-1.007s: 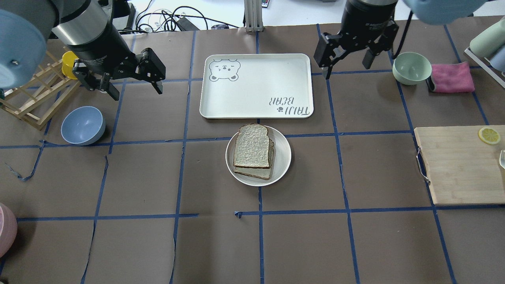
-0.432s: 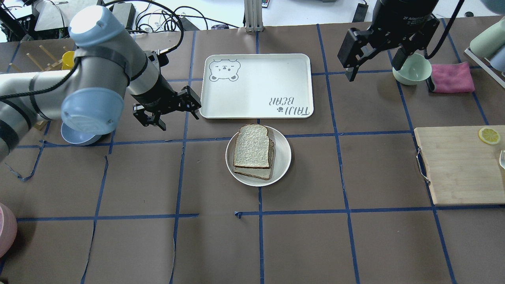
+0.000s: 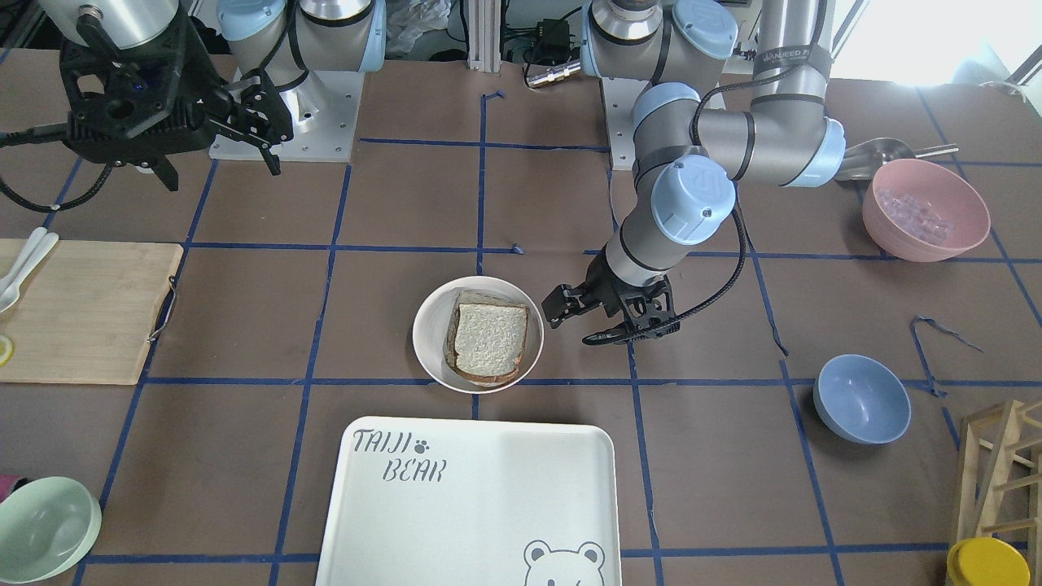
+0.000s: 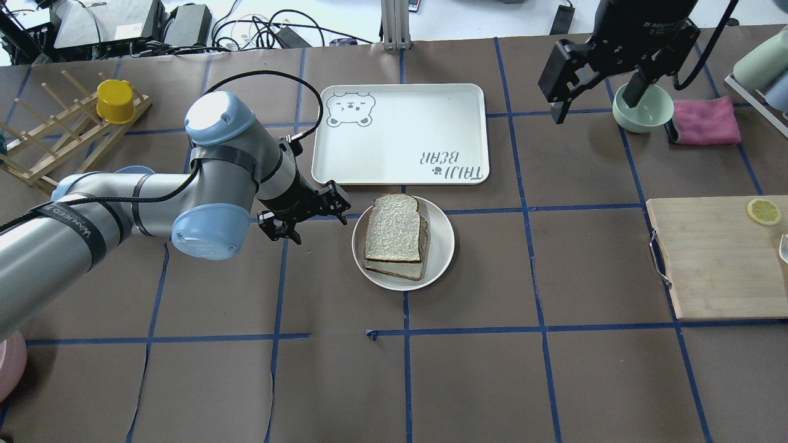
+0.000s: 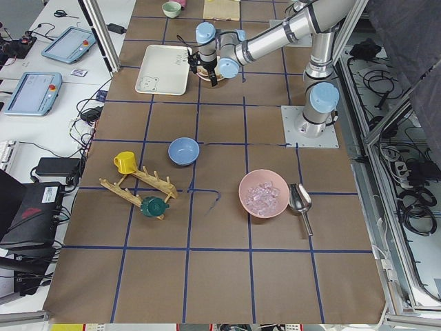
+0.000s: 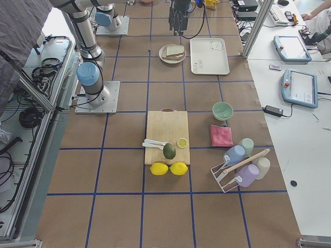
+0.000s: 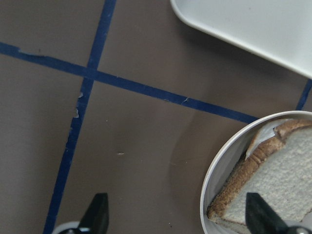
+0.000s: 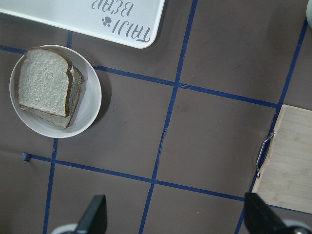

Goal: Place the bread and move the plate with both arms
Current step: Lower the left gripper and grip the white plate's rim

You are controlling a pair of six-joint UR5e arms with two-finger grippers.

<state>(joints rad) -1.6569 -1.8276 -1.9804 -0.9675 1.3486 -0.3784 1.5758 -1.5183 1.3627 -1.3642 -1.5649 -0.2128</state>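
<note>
Saw only a crust strip of the lower slice (image 4: pixel 400 269), otherwise covered by the bread (image 4: pixel 393 229) on the plate (image 4: pixel 444 243). Made out little of the blue bowl (image 4: pixel 136 169), toward the table's left edge, behind the left arm (image 4: pixel 123 200). Caught a mere sliver of the pink bowl (image 4: pixel 9 360) at the table's left corner on the robot's side, cut by the picture's edge. Got just two fingertips (image 7: pixel 96 214) of the left claw (image 7: pixel 178 217) in its wrist view, with plate, bread and tray (image 7: pixel 253 29) all cropped. Saw the right claw (image 4: pixel 595 104) cut short at the wrist by the overhead picture's top edge.
</note>
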